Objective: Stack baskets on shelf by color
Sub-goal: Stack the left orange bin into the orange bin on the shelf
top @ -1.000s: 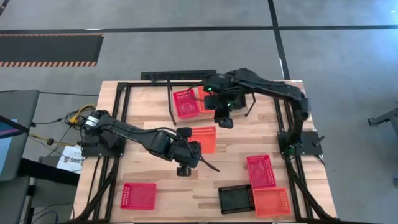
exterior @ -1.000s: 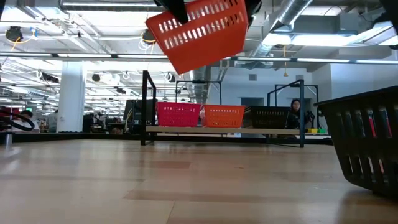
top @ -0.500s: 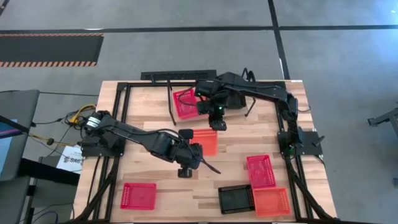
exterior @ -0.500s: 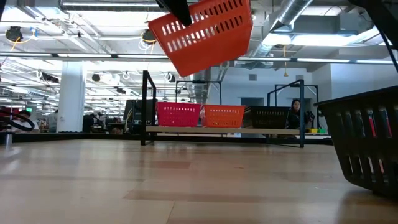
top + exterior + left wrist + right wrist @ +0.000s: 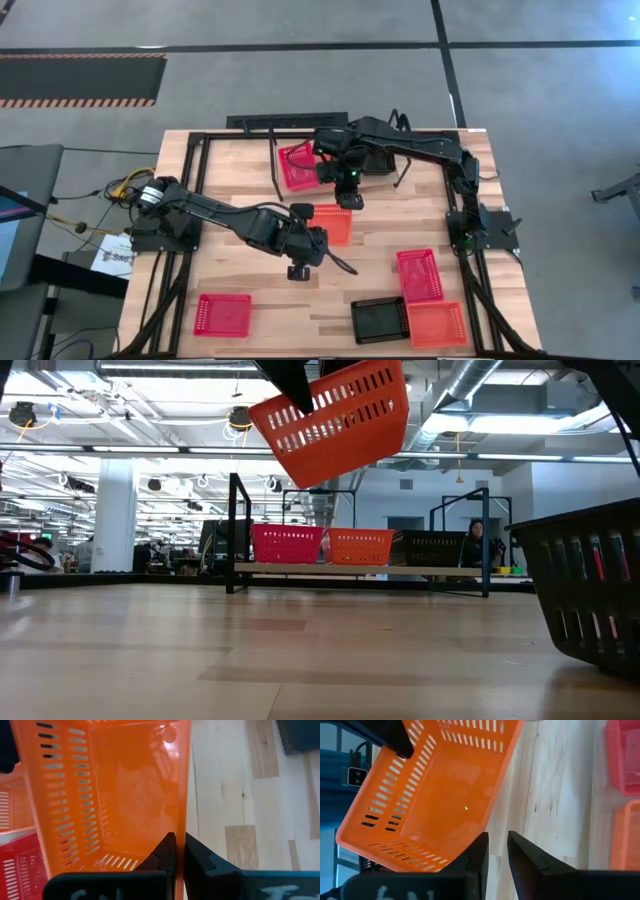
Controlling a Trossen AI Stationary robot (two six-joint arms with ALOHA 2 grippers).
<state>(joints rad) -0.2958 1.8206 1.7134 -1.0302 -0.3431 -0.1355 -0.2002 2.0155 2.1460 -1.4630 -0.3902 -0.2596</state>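
Item: orange basket (image 5: 328,222), held aloft mid-tabletop (image 5: 240,180), short of shelf (image 5: 360,568). Left pincer (image 5: 176,851) clamped on its rim, prob. for carrying shelfward. Right pincer (image 5: 497,851) part-open, empty, beside basket's edge, nearer shelf.

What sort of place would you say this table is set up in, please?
Probably a large open lab or industrial workshop: exposed silver ventilation ducts and strip lights overhead, a white structural column, a grey concrete floor with hazard striping, and a seated person at distant workstations.
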